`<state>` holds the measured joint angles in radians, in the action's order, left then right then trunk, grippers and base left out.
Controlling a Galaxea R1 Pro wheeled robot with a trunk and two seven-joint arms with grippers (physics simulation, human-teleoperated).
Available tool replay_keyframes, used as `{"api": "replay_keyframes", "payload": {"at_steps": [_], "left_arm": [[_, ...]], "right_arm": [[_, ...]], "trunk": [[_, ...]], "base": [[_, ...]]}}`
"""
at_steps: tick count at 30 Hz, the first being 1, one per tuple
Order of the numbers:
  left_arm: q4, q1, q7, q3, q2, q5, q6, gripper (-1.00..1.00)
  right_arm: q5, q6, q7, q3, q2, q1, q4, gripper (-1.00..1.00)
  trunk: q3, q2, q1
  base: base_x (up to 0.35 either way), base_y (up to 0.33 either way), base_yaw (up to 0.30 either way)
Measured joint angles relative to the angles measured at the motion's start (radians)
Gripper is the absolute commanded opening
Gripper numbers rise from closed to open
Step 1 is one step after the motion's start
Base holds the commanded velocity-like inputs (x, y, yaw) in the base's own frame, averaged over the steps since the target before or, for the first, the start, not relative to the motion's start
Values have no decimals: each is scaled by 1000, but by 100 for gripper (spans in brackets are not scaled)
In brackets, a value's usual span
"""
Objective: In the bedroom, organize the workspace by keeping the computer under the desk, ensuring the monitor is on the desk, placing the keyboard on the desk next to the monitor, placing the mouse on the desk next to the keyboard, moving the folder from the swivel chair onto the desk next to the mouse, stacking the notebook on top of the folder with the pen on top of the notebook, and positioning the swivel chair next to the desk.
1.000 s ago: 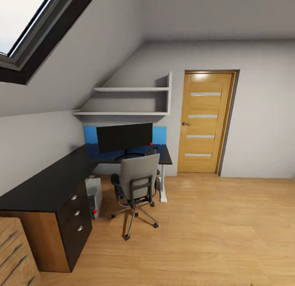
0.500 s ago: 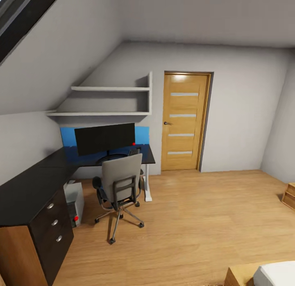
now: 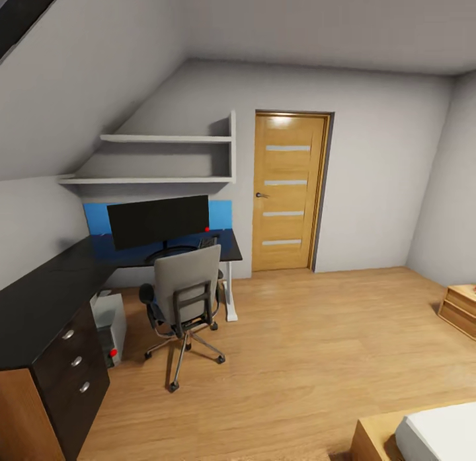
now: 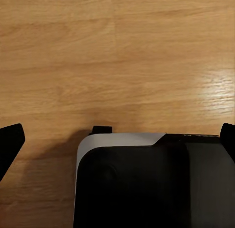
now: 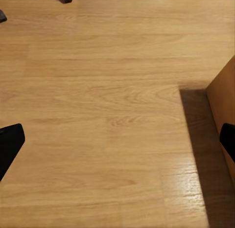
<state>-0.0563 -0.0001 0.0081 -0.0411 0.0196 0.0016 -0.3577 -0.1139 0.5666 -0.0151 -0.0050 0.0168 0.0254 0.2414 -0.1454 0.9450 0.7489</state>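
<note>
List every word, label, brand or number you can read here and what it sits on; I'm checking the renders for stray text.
No readable text in any view.
Wide black flat monitor: screen dark, only a red dot at its lower corner.
Small light-grey computer tower: a red dot light, no label.
Slim keyboard: keys too small to read.
Light-wood door with pale horizontal panes: no sign or number.
Glossy black desk drawers: plain round silver knobs.

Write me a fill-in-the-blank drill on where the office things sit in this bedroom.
1. The monitor stands on the ____.
2. The computer sits on the floor under the ____.
3. The swivel chair shows its ____ to the head camera.
4. The wooden door is ____.

Missing words: desk; desk; back; closed
</note>
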Motion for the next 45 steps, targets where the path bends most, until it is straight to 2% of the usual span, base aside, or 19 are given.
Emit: {"api": "replay_keyframes", "payload": {"at_steps": [7,15,18,20,21,23,24,27,38,45], "left_arm": [[-8,0,3,1,-5,1,-4,100],[-156,0,6,-4,-9,17,-8,100],[-236,0,8,-8,-9,56,-9,100],[-288,0,7,-10,-9,97,-9,100],[-316,0,7,-11,-9,130,-9,100],[-340,0,6,-10,-9,163,-9,100],[-361,-1,4,-11,-9,199,-8,100],[-352,0,-3,-11,-8,231,-7,100],[-316,0,-6,-6,-6,239,-14,100],[-273,0,-3,2,-6,228,-11,100]], "right_arm": [[0,0,0,0,1,0,-1,100],[0,0,0,0,3,0,-1,100],[0,0,0,0,3,0,-1,100],[0,0,0,0,2,0,-1,100],[0,0,0,0,2,0,0,100],[0,0,0,0,2,0,1,100],[0,0,0,0,2,0,1,100],[-1,0,0,0,2,0,1,100],[-1,0,0,1,3,0,2,100],[-3,0,0,1,3,0,4,100]], "trunk": [[-11,0,0],[-24,0,0],[-29,0,0],[-32,0,0],[-33,0,0],[-37,0,0],[-38,0,0],[-43,0,0],[-60,0,0],[-72,0,-1]], "base": [[0,0,0],[0,0,0],[0,0,0],[0,0,0],[0,0,0],[0,0,0],[0,0,0],[0,0,0],[4,0,0],[231,-51,0]]}}
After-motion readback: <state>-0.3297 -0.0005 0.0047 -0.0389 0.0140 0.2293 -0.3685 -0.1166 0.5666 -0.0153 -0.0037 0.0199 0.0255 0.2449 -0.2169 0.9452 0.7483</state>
